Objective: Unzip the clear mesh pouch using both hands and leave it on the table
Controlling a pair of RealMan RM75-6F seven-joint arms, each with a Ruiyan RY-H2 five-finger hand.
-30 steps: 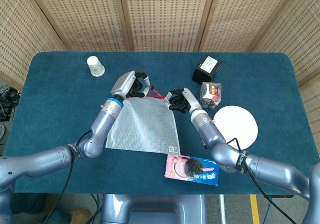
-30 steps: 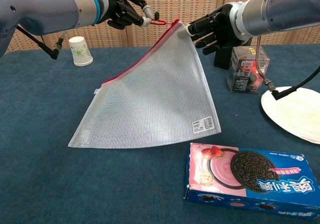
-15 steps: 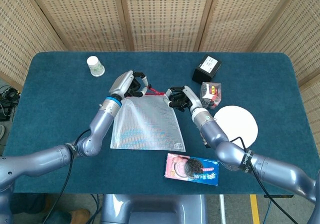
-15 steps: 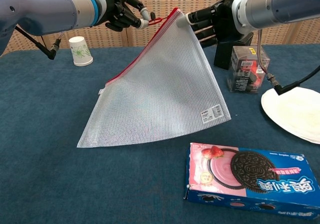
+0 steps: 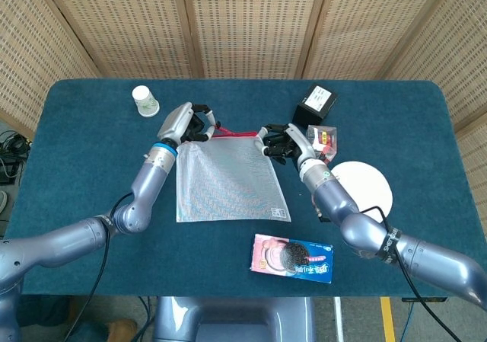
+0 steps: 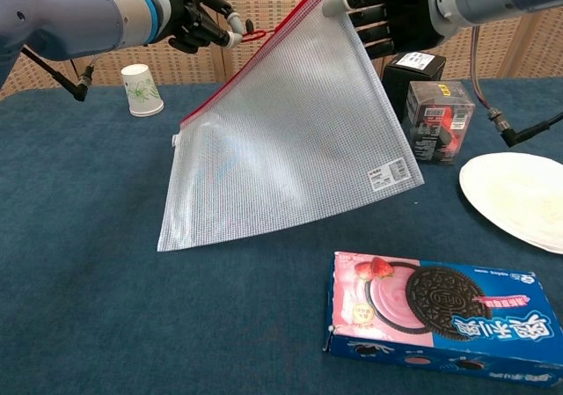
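Observation:
The clear mesh pouch hangs tilted above the blue table, its red zipper edge running up to a raised corner. My left hand pinches the red zipper pull at the left of that edge. My right hand grips the pouch's top corner at the right. The pouch's lower edge rests on or just above the cloth. How far the zipper stands apart cannot be told.
A cookie packet lies in front of the pouch. A white plate, a clear box with red contents and a black box stand to the right. A paper cup stands at the far left.
Both hands have moved apart: the left one leftward with the pull, the right one up and to the right with the corner. The pouch has swung rightward and hangs more stretched.

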